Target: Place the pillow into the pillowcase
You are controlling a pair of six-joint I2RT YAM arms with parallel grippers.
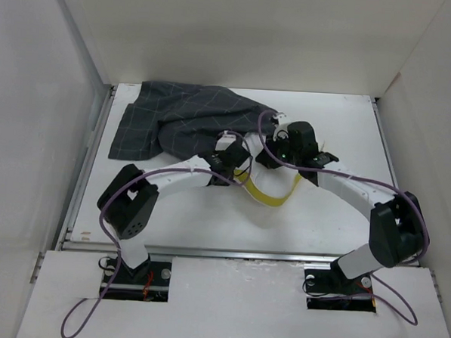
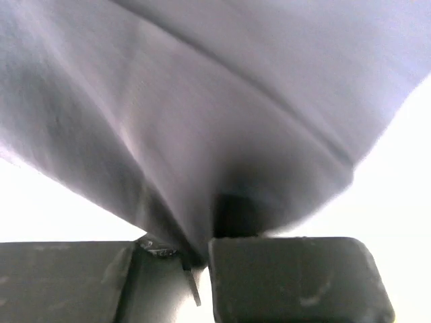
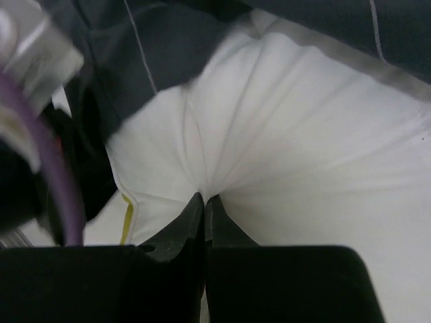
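Observation:
The dark grey checked pillowcase (image 1: 186, 121) lies bunched at the back left of the table. The white pillow shows mainly by its yellow edge (image 1: 263, 194) just in front of it. In the right wrist view the pillow (image 3: 303, 148) fills the frame, with the pillowcase (image 3: 135, 60) draped over its top. My right gripper (image 3: 204, 198) (image 1: 276, 145) is shut, pinching a pucker of the pillow's white cover. My left gripper (image 2: 202, 252) (image 1: 234, 156) is at the pillowcase's near edge. It is shut on a smooth grey fold that looks like the pillowcase (image 2: 202, 121), lifted into a tent.
White walls (image 1: 31, 128) stand close on the left, right and back of the table. Purple cables (image 1: 346, 175) run along both arms. The two wrists are close together mid-table, and the left arm's body (image 3: 27, 168) shows in the right wrist view.

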